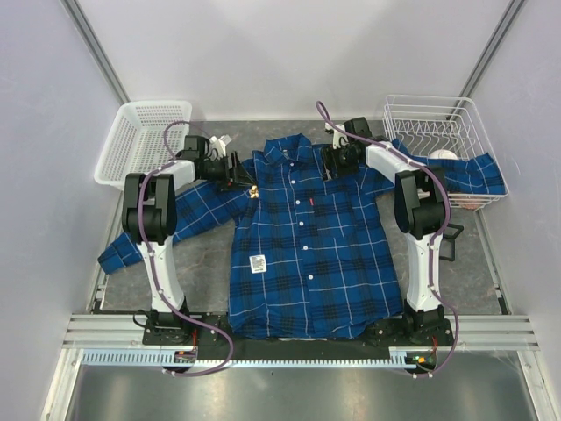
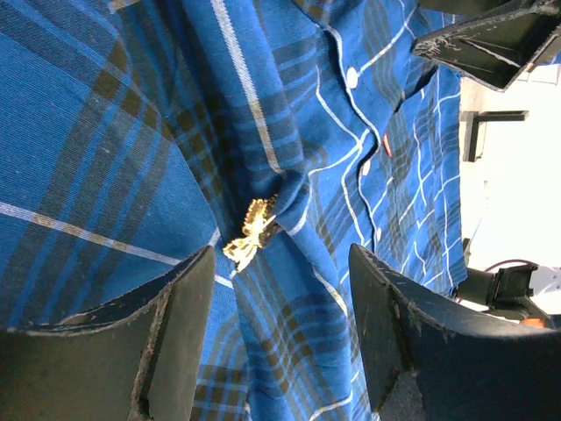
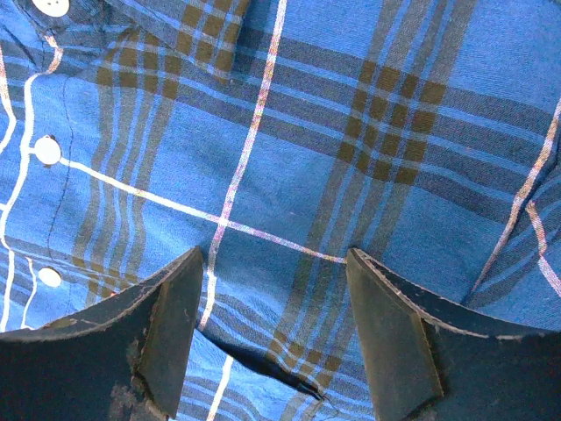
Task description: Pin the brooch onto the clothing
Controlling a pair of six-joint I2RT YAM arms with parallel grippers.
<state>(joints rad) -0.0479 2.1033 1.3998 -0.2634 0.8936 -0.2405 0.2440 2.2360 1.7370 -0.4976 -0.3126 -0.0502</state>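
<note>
**Left tool** (image 2: 280, 263): fingers apart, clamping nothing, set close to the brooch (image 2: 250, 232), which shows between the two tips and slightly beyond them. **Right tool** (image 3: 276, 263): fingers likewise apart and empty, held close over plain cloth beside the button line, on the far side of the collar.

The brooch, a small gold leaf-like ornament, sits on the shirt (image 1: 307, 263) at the upper chest, beside the collar on the left arm's side. The cloth gathers into a small pucker around it, which suggests that the pin passes through the fabric. The shirt lies face up, spread on the surface (image 1: 206, 263), with one sleeve trailing into the wire basket (image 1: 421, 123).

On this evidence the pinning looks nearly done, with the left tool still to work at the brooch. The pin and clasp are hidden behind the ornament, so fastening cannot be confirmed. In the overhead view the brooch is a mere speck.
</note>
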